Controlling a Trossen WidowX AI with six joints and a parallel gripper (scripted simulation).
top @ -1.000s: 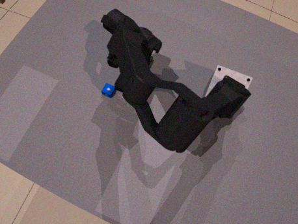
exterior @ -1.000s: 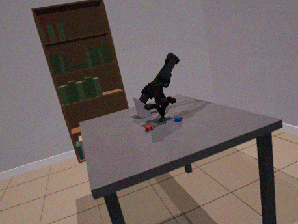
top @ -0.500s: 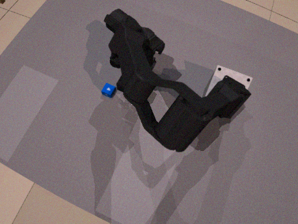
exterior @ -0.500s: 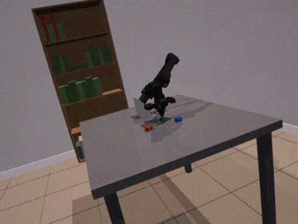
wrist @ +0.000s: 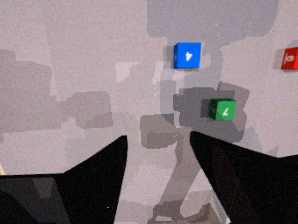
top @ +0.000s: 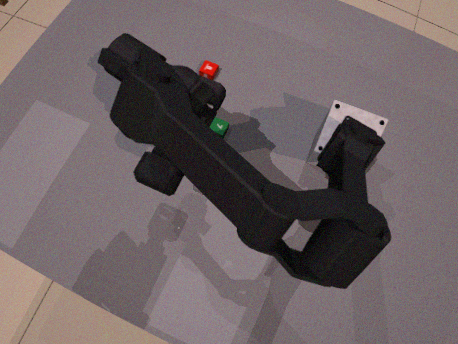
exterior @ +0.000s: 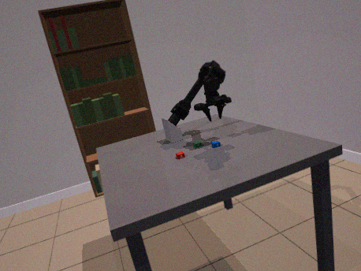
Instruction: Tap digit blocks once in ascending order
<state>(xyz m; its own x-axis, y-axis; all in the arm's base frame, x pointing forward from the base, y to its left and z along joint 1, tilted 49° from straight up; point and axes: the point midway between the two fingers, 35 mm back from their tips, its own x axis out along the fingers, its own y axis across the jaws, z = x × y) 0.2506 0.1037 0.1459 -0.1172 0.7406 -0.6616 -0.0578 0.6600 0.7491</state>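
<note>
A blue block point(exterior: 216, 144) point(wrist: 188, 55) shows a 4; the arm hides it in the top view. A green block point(top: 219, 126) point(exterior: 197, 144) point(wrist: 223, 110) shows a 7. A red block point(top: 209, 69) point(exterior: 180, 155) point(wrist: 290, 59) shows a rotated digit with a bar, a 6 or a 9; I cannot tell which for sure. It is cut by the right edge of the wrist view. My gripper point(exterior: 215, 119) point(wrist: 159, 138) is open and empty, high above the table. No block lies between its fingertips in the wrist view; the green block shows just beyond the right finger.
The grey table point(top: 280, 45) point(exterior: 138, 189) carries the arm's pale base plate point(top: 327, 117). The arm point(top: 210, 150) crosses over the blocks' area in the top view. Its shadows fall around the blocks. A bookcase point(exterior: 94, 46) stands behind the table.
</note>
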